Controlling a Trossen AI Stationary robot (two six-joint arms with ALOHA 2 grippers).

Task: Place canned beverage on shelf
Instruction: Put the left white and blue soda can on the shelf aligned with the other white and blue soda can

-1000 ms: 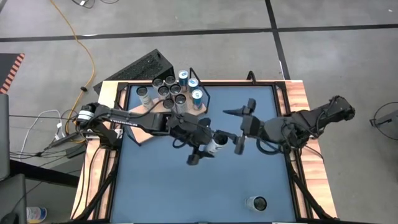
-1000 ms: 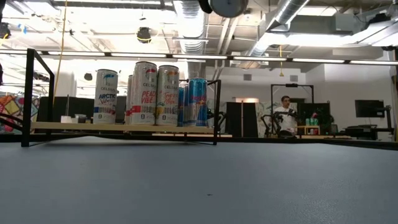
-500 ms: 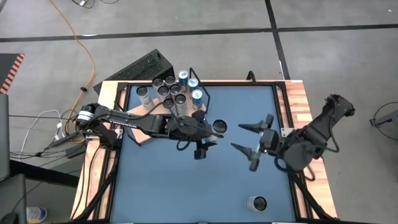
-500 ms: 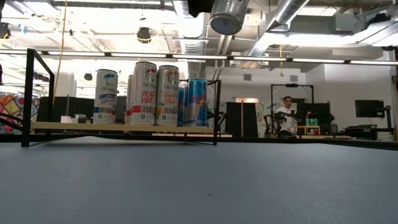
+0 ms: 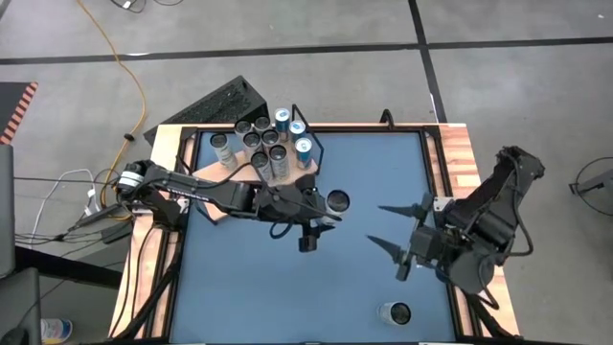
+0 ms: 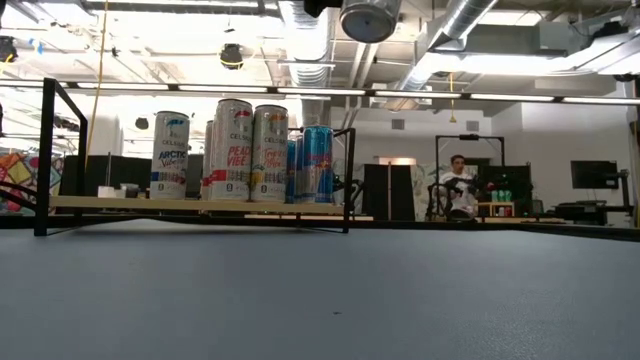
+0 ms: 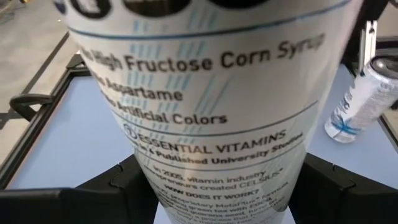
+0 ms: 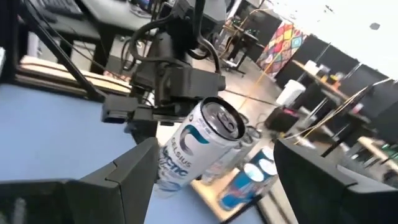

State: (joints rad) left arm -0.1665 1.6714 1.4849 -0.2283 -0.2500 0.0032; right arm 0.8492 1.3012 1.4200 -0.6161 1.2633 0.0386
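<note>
Holding a Celsius can (image 5: 336, 201) clear of the blue tabletop (image 5: 249, 287), the left gripper (image 5: 316, 213) pinches the can's body between its two fingers, just beside the near corner of the shelf (image 5: 213, 207). The can is carried in the air, probably so that it can pass over the shelf's black wire frame (image 6: 45, 155) and be set down upright among the cans already standing there (image 5: 263, 139). In the low view its round base (image 6: 369, 17) hangs near the ceiling line, well above those cans. The right wrist view shows the can tilted, its silver top with pull tab facing outward and a white body printed in teal (image 8: 198, 146). The left wrist view, filled by the can, shows white label text in dark print (image 7: 211, 112), including "Essential Vitamins".

The right gripper (image 5: 391, 239) waits with fingers spread wide and empty, over the tabletop's right half and well apart from the held can. One further can (image 5: 395, 313) stands alone on the tabletop near its front edge, by the right arm.
</note>
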